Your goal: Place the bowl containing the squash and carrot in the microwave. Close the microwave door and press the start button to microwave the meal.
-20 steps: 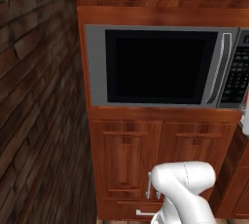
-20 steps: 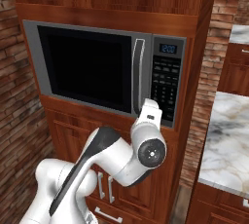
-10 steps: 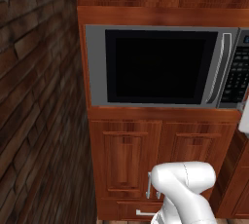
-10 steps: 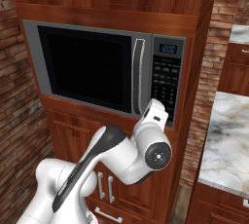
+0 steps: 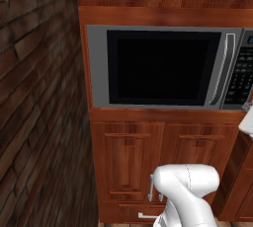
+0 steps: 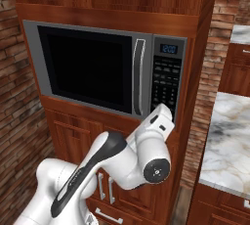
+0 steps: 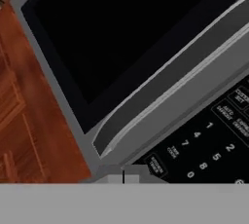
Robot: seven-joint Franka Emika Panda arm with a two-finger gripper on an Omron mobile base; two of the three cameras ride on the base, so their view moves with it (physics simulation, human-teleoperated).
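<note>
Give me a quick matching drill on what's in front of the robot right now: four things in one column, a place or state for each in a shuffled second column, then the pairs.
Things:
1. microwave door
2. keypad panel
3. silver handle
4. marble counter

Places or states:
A. at the far right, beyond the brick pillar
B. shut, its black window dark
C. upright along the door's right edge
D. right of the door, with a lit blue display on top

Pairs: 1-B, 2-D, 3-C, 4-A
</note>
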